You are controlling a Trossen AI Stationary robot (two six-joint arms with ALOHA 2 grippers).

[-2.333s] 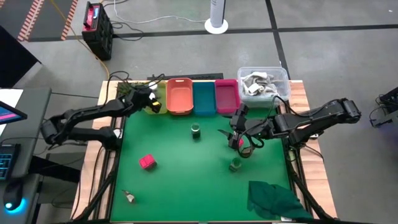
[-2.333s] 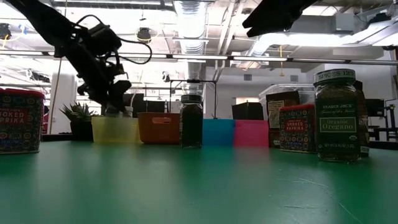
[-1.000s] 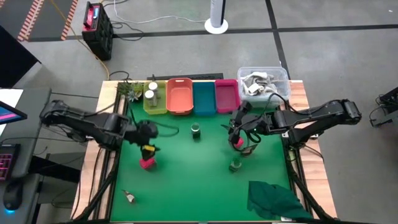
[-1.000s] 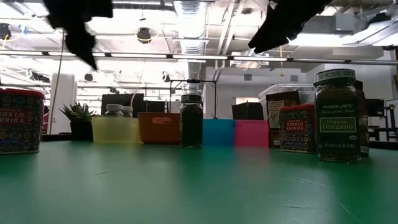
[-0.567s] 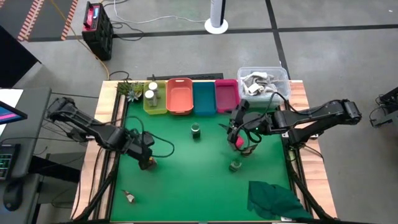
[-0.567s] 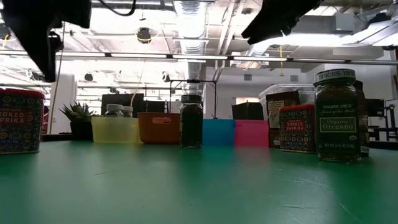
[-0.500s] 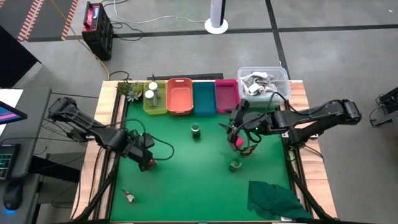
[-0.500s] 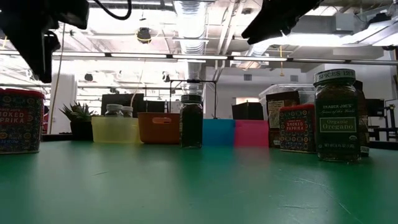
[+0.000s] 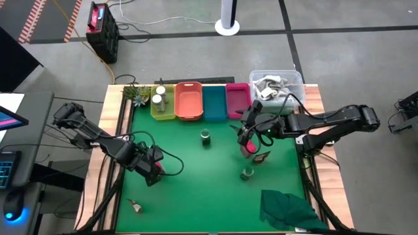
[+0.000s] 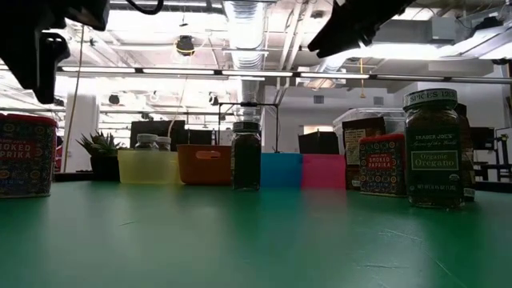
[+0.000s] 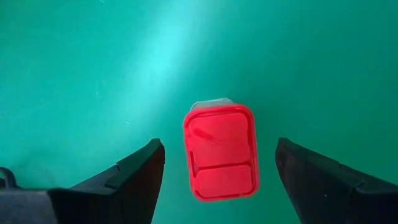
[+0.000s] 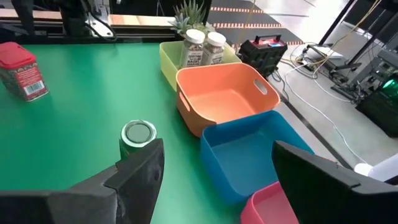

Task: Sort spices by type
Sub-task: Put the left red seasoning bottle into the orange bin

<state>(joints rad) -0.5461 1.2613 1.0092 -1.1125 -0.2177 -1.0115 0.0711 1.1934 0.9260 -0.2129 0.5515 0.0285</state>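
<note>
My left gripper (image 9: 154, 173) hangs open, pointing down over a red paprika tin (image 11: 221, 154) that stands on the green mat at the left. In the left wrist view its fingers stand on either side of the tin's lid, well apart from it. Over the mat's right middle my right gripper (image 9: 245, 132) is open with nothing in it, above a second red tin (image 9: 250, 149). One green-lidded jar (image 9: 206, 136) stands mid-mat and another (image 9: 247, 173) nearer the front. Two white-capped jars (image 12: 203, 45) stand in the yellow tray (image 9: 162, 104).
Orange (image 9: 188, 100), blue (image 9: 214, 102) and pink (image 9: 238, 99) trays line the far edge beside the yellow one. A clear bin (image 9: 277, 85) sits at the far right and a dark green cloth (image 9: 287, 209) at the near right. A small item (image 9: 136, 207) lies near left.
My left gripper has swung from the yellow tray toward the near edge and tipped to point more steeply down. It now hangs over the left red tin, still open. The tins and jars have not moved.
</note>
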